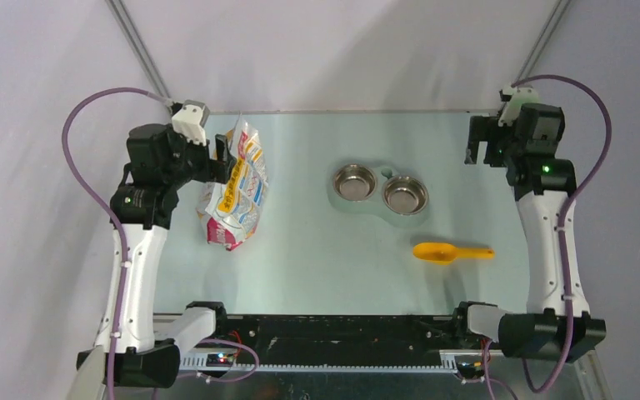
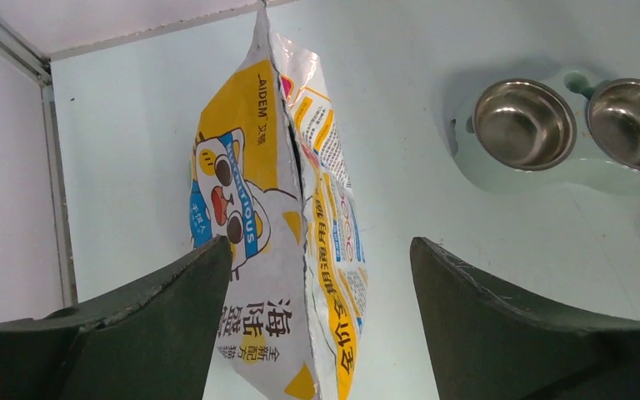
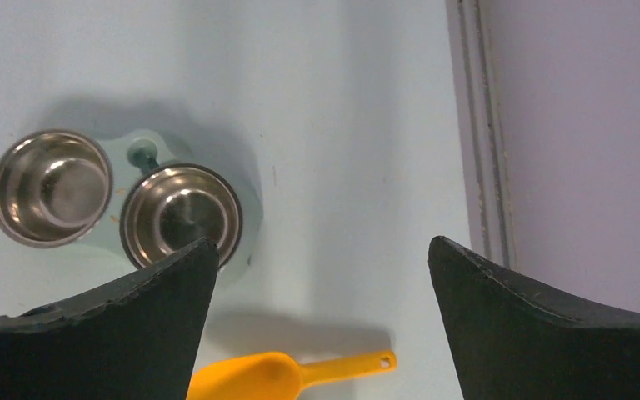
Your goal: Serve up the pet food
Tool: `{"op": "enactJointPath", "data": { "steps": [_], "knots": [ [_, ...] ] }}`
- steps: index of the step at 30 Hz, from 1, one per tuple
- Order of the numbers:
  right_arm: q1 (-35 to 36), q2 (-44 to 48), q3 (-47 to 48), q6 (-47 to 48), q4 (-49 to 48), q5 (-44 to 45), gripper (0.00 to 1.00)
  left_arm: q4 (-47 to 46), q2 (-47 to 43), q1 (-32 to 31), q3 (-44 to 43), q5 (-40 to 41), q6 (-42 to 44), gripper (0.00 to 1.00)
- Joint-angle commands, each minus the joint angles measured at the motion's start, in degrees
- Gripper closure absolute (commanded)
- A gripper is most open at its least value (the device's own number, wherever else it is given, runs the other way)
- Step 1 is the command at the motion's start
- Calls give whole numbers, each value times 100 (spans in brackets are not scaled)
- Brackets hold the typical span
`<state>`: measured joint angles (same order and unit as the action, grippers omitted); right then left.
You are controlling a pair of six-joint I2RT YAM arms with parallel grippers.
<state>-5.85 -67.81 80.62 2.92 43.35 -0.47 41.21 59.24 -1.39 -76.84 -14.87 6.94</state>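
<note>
Clearly, both claws stand wide apart and neither clamps anything. The left claw (image 1: 223, 158) straddles the upper part of a crinkled foil bag (image 1: 237, 187) at the far left of the pale green surface (image 1: 317, 275). In the left wrist view the bag's seam runs down between the 2 dark, matte fingers (image 2: 158, 325). The left finger overlaps the bag's printed face, though whether it presses on the foil cannot be told. The bag is white and glossy, with yellow, blue and pink print and a cartoon cat in sunglasses. The right claw (image 1: 481, 152) hangs over the far right corner of the surface, with nothing between its blunt, wedge-shaped fingers.

Near the middle sits a rounded mint plastic feeder (image 1: 381, 207) with 2 shiny steel bowls (image 1: 355, 182) side by side. A smooth yellow plastic scoop (image 1: 446, 252) lies flat nearer the arms' bases, handle pointing right, well apart from both claws.

The pet food itself is out of sight. No loose kibble shows.
</note>
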Motion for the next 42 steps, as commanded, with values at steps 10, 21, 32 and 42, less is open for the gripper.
{"op": "enactJointPath", "data": {
  "steps": [10,21,32,42],
  "knots": [
    [518,-668,732,-119,74,-2137,6,1191,1157,-55,-1437,262,-579,28],
    [1543,-1026,1073,-170,240,-1481,6,2013,908,-94,-833,432,-137,28],
    [1737,-697,507,-15,104,-1282,8,2221,1393,-129,-604,-356,539,99],
    [2685,-1343,1363,-390,70,-1682,10,1526,551,-410,-722,-1541,435,100]
  ]
}}
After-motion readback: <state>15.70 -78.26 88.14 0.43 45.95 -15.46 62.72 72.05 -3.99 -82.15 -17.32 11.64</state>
